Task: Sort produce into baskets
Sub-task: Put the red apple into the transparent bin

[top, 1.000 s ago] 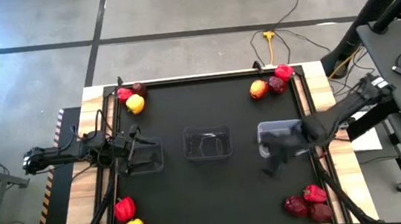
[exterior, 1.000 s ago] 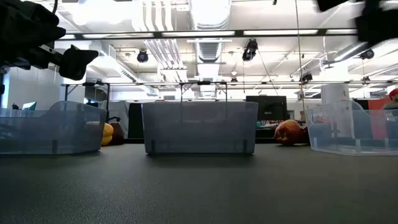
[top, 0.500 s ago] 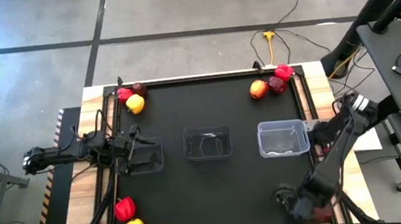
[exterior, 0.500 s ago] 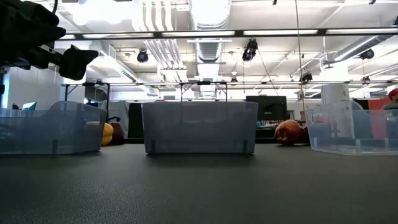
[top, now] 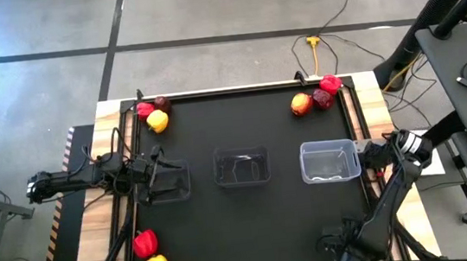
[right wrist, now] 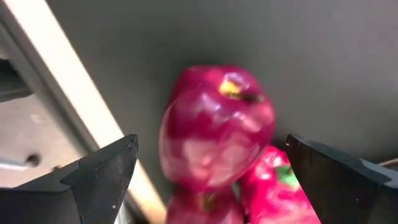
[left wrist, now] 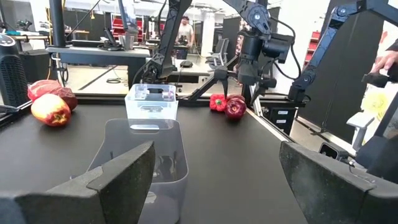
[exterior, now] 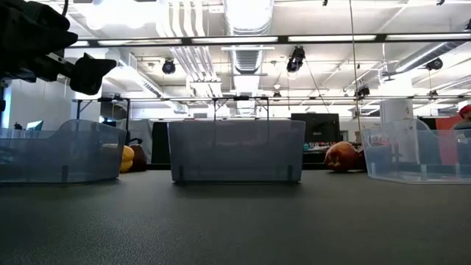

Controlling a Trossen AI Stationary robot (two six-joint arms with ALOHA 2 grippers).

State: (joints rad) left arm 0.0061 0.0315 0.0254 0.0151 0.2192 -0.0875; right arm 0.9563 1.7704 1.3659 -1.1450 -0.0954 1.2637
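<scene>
Three see-through baskets stand in a row: left (top: 169, 181), middle (top: 242, 166), right (top: 330, 160). My right gripper (right wrist: 211, 143) is open above the table's near right corner (top: 346, 253). Its fingers stand on either side of a dark maroon apple (right wrist: 217, 124) without touching it. A red pepper (right wrist: 273, 186) and another apple (right wrist: 199, 208) lie against that apple. My left gripper (left wrist: 211, 180) is open and empty at the left basket's left end (top: 153, 179). Other produce lies on the mat at the far left (top: 155, 113), far right (top: 317, 96) and near left (top: 149, 254).
The right arm (top: 396, 183) reaches along the table's right edge and hides the near right produce in the high view. Wooden rails (top: 369, 116) edge the black mat. Bare mat lies between the baskets and the near edge (top: 244, 234).
My right gripper has swung from over the right basket toward the table's near edge, then come down over the produce in the near right corner. It has left the top of the low view.
</scene>
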